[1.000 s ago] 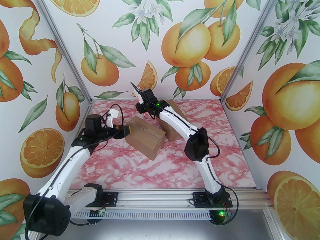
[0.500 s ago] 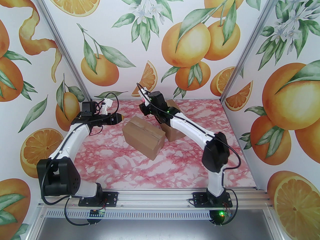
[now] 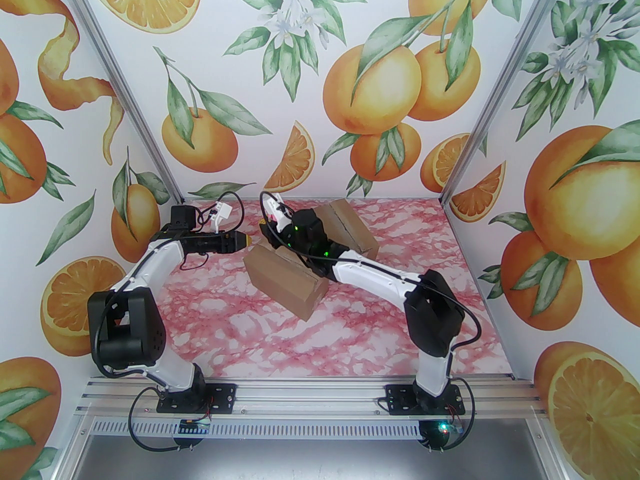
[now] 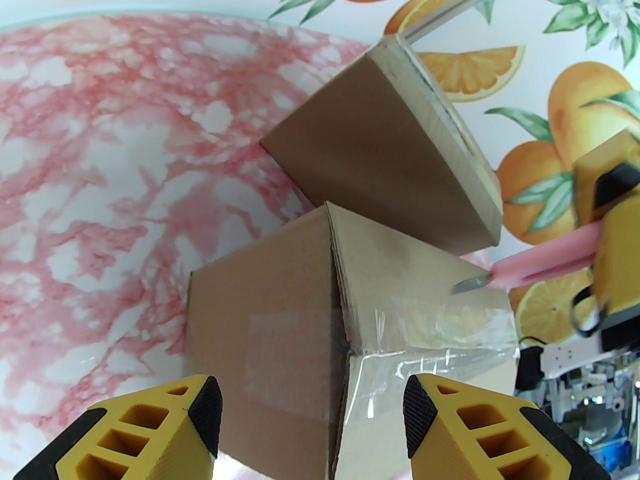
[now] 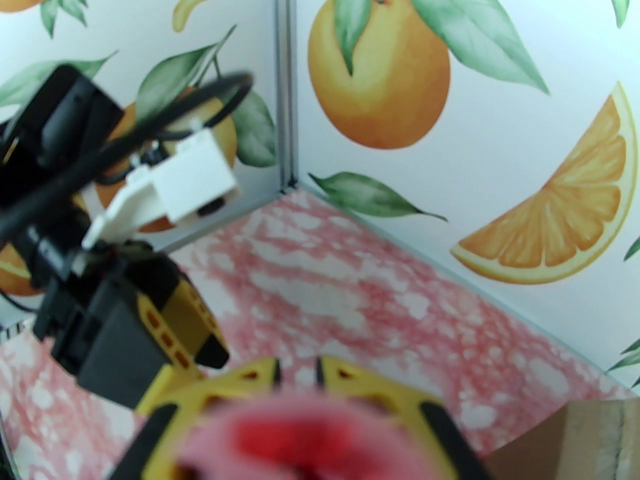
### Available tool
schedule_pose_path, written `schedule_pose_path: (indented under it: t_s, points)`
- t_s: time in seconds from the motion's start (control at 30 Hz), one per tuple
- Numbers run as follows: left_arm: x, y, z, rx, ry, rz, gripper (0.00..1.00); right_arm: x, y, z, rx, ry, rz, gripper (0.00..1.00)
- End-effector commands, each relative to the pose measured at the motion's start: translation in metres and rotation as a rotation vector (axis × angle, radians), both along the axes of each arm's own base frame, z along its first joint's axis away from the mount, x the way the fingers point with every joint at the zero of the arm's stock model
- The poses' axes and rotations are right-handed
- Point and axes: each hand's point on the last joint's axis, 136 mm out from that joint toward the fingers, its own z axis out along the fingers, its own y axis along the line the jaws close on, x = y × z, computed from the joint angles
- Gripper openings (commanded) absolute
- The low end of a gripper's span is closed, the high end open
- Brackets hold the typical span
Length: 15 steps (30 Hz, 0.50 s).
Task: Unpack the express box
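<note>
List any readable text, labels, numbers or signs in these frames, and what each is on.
No readable text in any view.
Near box: plain cardboard with clear tape, no label or print.
Far box: plain cardboard, no label showing.
Knife: pink handle, no marking legible.
Walls: orange and leaf prints, no words.

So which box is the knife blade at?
The nearer box, with clear tape over its top; the blade of the pink knife is at its edge. The farther box lies behind it.

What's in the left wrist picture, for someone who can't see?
A pink knife reaches in from the right, its blade at a taped cardboard box. A second box stands behind, and two open yellow fingers frame the bottom.
</note>
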Motion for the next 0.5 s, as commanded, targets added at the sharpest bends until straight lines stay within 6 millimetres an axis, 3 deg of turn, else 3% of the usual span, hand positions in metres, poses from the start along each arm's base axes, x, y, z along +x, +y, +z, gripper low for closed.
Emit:
schedule_pose_path:
  t_s: [0.0, 0.17, 0.47]
  points:
    - [-0.003, -0.002, 0.009, -0.011, -0.033, -0.039, 0.64, -0.019, 0.009, 0.051, 0.178, -0.166, 0.078, 0.0]
    - [-0.006, -0.002, -0.002, -0.012, -0.009, -0.029, 0.63, -0.031, 0.018, 0.051, 0.189, -0.194, 0.12, 0.0]
    - [-0.012, -0.01, -0.018, -0.031, 0.035, -0.033, 0.61, -0.033, 0.029, 0.039, 0.142, -0.205, 0.142, 0.0]
